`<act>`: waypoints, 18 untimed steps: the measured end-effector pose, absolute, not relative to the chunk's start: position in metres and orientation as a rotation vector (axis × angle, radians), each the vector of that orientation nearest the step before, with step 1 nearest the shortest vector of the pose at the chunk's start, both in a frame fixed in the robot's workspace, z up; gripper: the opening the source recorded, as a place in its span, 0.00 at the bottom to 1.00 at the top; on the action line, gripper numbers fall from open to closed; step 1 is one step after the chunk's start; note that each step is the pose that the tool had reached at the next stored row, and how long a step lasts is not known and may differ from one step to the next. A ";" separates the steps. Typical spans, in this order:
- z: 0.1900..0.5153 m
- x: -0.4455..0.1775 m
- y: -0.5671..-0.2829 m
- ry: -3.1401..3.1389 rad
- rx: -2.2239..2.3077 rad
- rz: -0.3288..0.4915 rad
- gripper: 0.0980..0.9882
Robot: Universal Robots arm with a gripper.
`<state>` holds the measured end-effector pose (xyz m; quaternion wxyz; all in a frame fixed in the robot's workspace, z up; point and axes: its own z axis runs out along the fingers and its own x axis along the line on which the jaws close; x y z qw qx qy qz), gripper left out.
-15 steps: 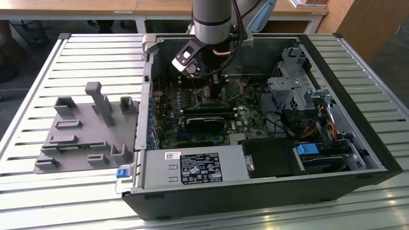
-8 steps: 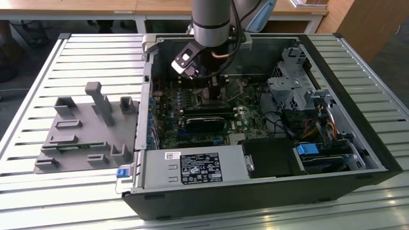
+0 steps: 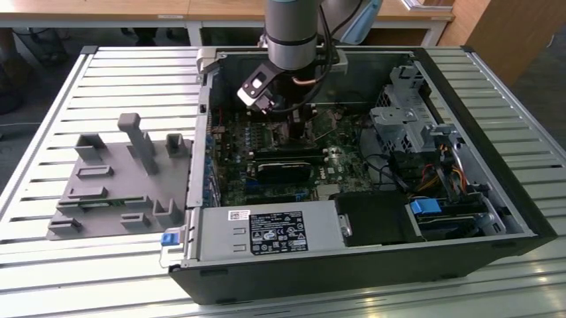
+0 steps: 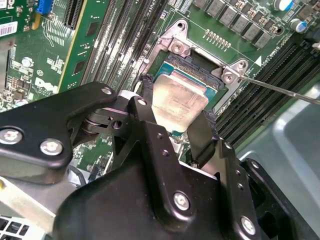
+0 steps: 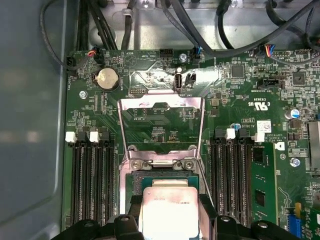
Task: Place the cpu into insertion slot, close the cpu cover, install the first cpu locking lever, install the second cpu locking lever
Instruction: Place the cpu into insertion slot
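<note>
The cpu [image 4: 177,102] lies over the insertion slot [image 4: 196,64], clamped at two opposite edges by the hand [image 4: 176,114]; I judge it not yet released. Beyond the slot the cpu cover [image 5: 160,102] is flipped open, and a locking lever [image 4: 280,88] stands free beside it. Around the slot, the computer case [image 3: 354,278] rests on a slatted metal table [image 3: 89,278], with wooden desks [image 3: 115,8] behind.

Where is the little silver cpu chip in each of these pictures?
Exterior view: hidden beneath the gripper, inside the computer case.
Second wrist view: the cpu is gripped between the gripper's fingers, over the insertion slot.
First wrist view: the cpu lies beside the open cpu cover.
Shared landmark: the long black memory slots, in both wrist views.
</note>
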<state>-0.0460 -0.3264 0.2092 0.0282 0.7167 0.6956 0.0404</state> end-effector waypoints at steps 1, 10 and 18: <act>0.208 -0.046 -0.326 2.147 2.212 0.125 0.48; 0.204 -0.046 -0.323 2.148 2.213 0.123 0.48; 0.200 -0.046 -0.322 2.148 2.213 0.123 0.48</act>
